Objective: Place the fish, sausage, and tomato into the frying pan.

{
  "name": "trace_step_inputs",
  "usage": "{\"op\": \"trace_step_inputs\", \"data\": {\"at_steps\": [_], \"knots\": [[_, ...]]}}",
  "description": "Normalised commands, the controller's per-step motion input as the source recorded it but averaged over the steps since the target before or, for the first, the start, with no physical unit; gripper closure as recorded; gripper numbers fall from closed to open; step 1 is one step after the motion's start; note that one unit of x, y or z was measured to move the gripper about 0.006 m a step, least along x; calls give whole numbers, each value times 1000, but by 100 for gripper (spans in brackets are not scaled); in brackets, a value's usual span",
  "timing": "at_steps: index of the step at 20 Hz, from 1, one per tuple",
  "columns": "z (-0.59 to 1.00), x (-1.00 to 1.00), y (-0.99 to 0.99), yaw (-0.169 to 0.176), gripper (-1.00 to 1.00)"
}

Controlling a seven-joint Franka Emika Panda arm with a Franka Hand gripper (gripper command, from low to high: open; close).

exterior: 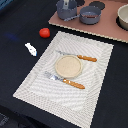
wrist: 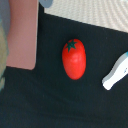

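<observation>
Presently claw unseen, opening untellable | tomato (wrist: pixel 74 59) below wrist | fish (wrist: pixel 116 74) beside

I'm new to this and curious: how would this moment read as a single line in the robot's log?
tomato: on dark table, untouched | fish: beside tomato, apart | frying pan: sausage inside | gripper: not in view

High exterior overview, wrist close above tomato (wrist: pixel 74 59)
</observation>
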Motion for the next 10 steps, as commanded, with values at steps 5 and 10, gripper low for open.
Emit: {"op": "trace_step_inputs", "data": {"at_steps": [5,10], "knots": [[-287,-548,-648,-83,-100],[-215,-590,-635,-89,-100]]}}
